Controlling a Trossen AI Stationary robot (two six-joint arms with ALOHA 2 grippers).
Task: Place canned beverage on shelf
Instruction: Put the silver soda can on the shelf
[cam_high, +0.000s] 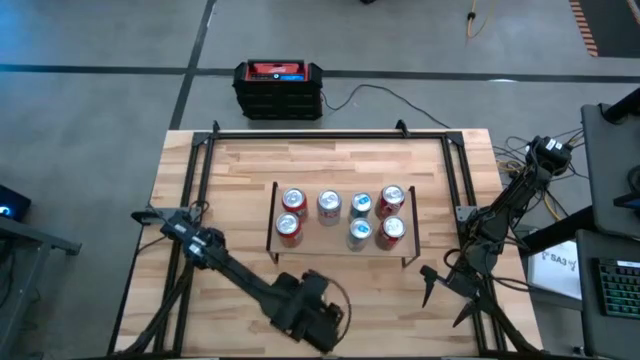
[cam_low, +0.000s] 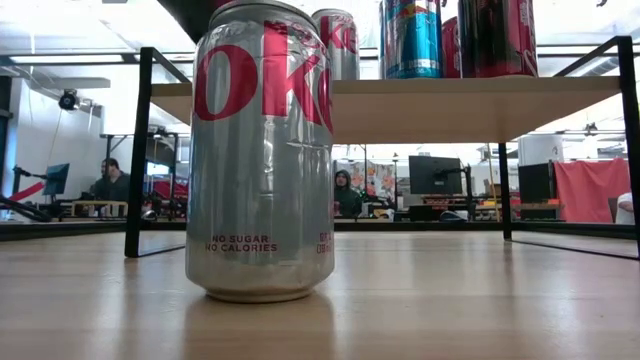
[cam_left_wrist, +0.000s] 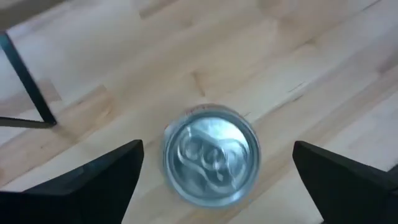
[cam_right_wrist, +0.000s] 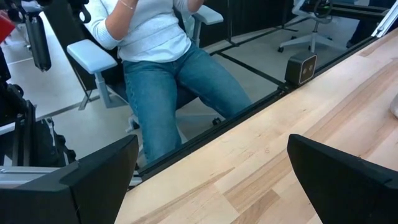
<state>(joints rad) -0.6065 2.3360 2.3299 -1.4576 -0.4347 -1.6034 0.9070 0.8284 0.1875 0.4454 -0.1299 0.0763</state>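
Note:
A silver diet cola can (cam_low: 262, 150) stands upright on its base on the wooden tabletop, near the table's near edge. My left gripper (cam_high: 312, 312) is open right above it. In the left wrist view, the gripper (cam_left_wrist: 217, 149) looks down on the can's top (cam_left_wrist: 211, 152), with one dark finger on either side and clear of it. In the high view the gripper hides the can. The shelf (cam_high: 325, 240) stands at the table's middle on thin black legs, with several cans (cam_high: 329, 205) upright on its board (cam_low: 450, 105). My right gripper (cam_high: 432, 285) waits open and empty near the table's right edge.
A black metal frame (cam_high: 330, 135) runs round the tabletop. A black and red box (cam_high: 278, 88) stands on the floor beyond the far edge. A person (cam_right_wrist: 161, 62) sits on a chair just off the table, in the right wrist view. Bare tabletop lies around the silver can between the shelf and the near edge.

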